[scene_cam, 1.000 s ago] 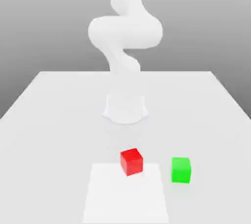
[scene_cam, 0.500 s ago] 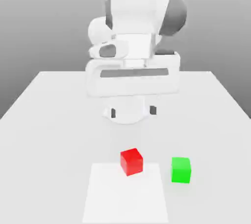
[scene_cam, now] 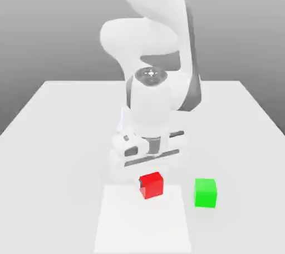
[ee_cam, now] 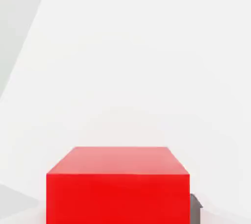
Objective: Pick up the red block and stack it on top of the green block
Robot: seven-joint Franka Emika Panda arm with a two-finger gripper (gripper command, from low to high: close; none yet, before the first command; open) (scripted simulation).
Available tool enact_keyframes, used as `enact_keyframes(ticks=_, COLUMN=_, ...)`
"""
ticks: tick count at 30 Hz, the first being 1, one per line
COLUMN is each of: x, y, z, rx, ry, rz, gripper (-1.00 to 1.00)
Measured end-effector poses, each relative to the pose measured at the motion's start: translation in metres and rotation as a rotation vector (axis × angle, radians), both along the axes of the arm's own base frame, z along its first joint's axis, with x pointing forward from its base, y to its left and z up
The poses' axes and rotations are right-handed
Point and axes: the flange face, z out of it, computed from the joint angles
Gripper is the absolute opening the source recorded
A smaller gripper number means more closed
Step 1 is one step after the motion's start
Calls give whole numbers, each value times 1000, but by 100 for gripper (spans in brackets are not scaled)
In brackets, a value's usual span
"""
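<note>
The red block [scene_cam: 152, 187] is seen at six o'clock from the end effector's [scene_cam: 150, 183] body, whose opening and hold cannot be told.

I can read no text, label, brand, number or sign here.
</note>
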Motion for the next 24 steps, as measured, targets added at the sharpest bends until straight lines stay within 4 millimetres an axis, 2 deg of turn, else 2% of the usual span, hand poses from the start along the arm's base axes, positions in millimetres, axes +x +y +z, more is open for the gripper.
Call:
enact_keyframes(ticks=3, x=1, y=0, z=14, rx=0, ry=0, rz=-1, gripper=-100)
enact_keyframes(ticks=9, x=0, y=0, z=59, rx=0, ry=0, rz=0, gripper=-100)
enact_keyframes(ticks=11, x=10, y=30, z=73, rx=-1, ry=-1, rz=74, gripper=-100)
enact_keyframes(ticks=14, x=19, y=102, z=93, rx=-1, ry=-1, rz=234, gripper=-100)
enact_keyframes(ticks=15, x=19, y=120, z=95, rx=-1, ry=-1, rz=273, gripper=-100)
enact_keyframes(ticks=16, x=19, y=130, z=91, rx=-2, ry=-1, rz=293, gripper=-100)
enact_keyframes(ticks=18, x=19, y=138, z=77, rx=-3, ry=-1, rz=310, gripper=-100)
enact_keyframes(ticks=21, x=19, y=139, z=48, rx=-2, ry=-1, rz=313, gripper=-100)
enact_keyframes(ticks=22, x=18, y=139, z=41, rx=-1, ry=-1, rz=314, gripper=100)
enact_keyframes(ticks=24, x=18, y=139, z=41, rx=-1, ry=-1, rz=314, gripper=100)
